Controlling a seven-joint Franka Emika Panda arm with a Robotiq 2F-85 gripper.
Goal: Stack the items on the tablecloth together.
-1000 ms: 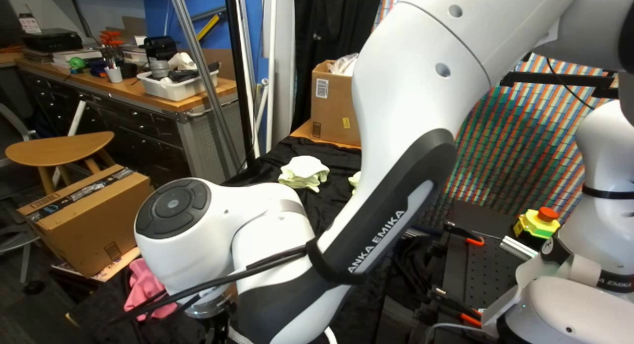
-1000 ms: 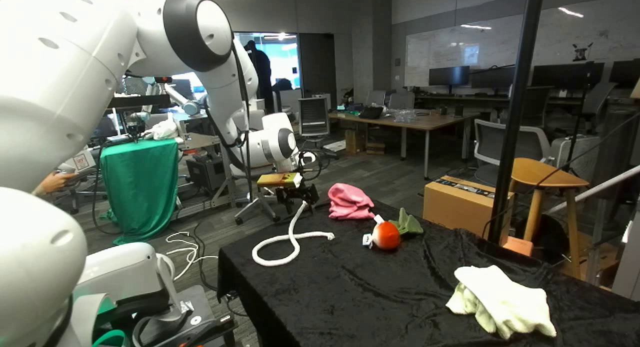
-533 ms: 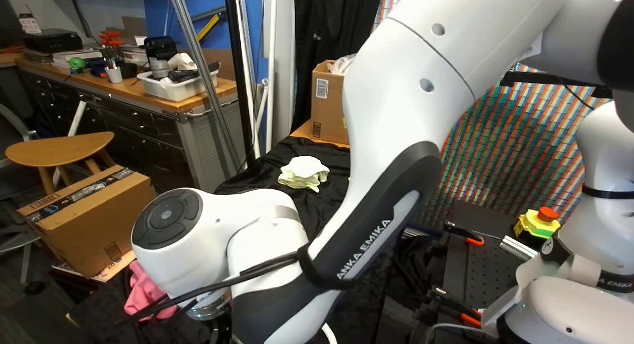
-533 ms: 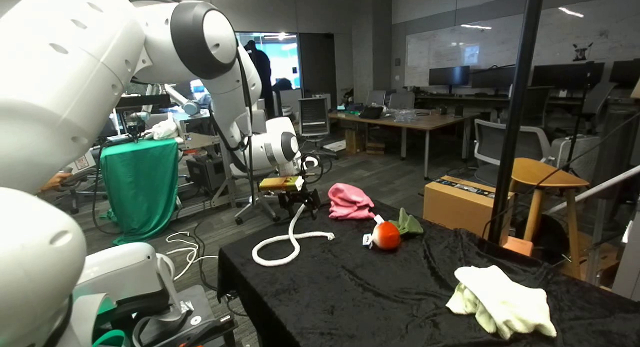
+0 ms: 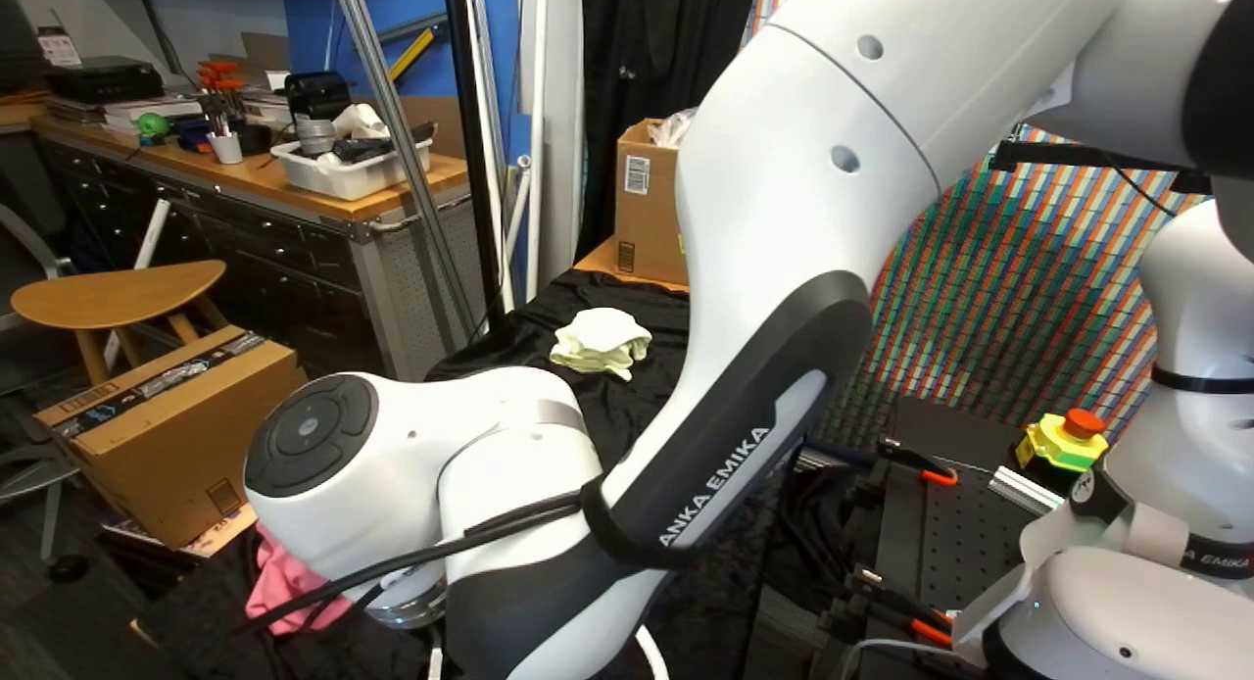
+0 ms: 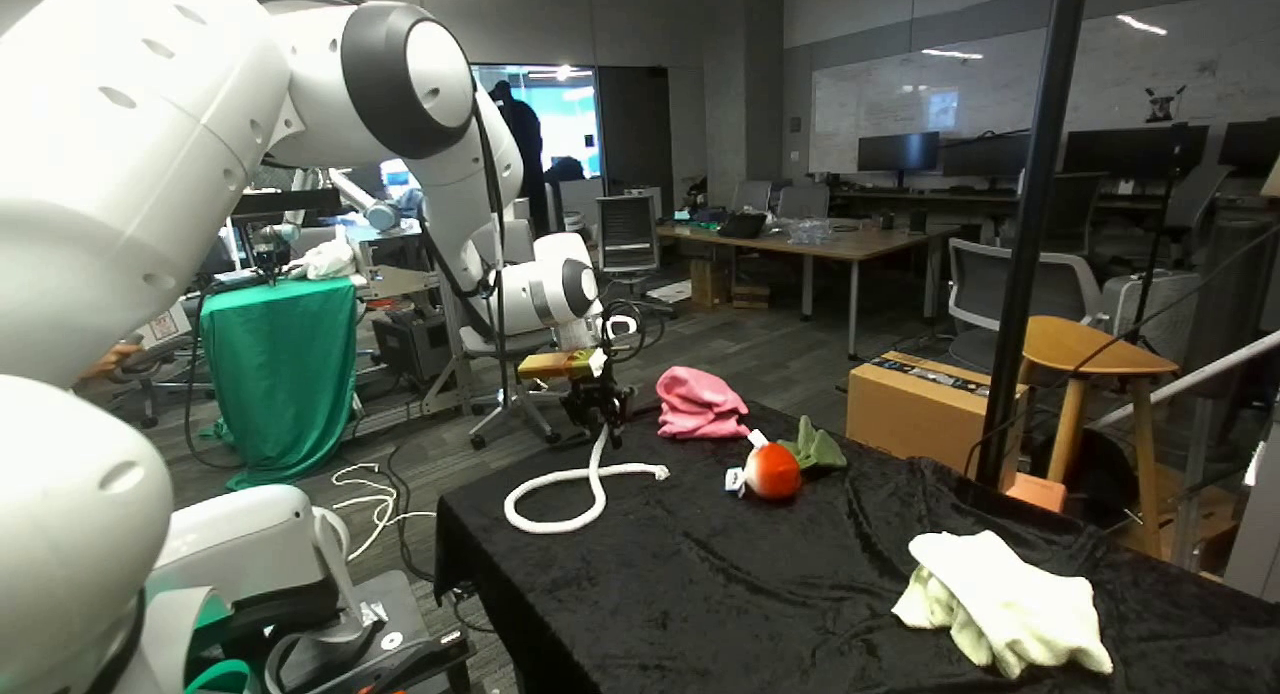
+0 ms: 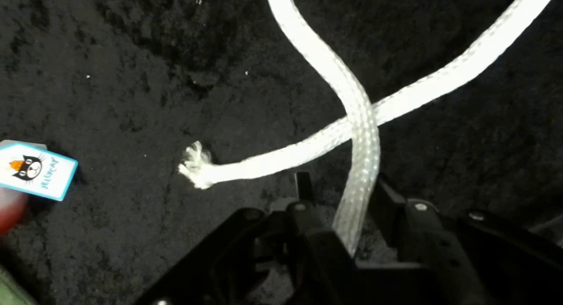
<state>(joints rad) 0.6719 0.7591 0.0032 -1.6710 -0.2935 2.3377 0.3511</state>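
Our gripper (image 7: pixel 344 186) stands parted, the white braided rope (image 7: pixel 363 147) passing between its fingers above the black velvet tablecloth (image 6: pixel 700 604). Near the gripper we see a pink cloth (image 6: pixel 698 406) and a red-orange Jellycat toy (image 6: pixel 773 472); farther off, a crumpled pale-green cloth (image 6: pixel 1010 604).

claw (image 7: pixel 345 185) straddling rope (image 7: pixel 364 157), gap perhaps alongside

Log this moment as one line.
end effector: open | white braided rope: between jaws, crossing itself | pink cloth, Jellycat plush, pale green cloth: unstacked
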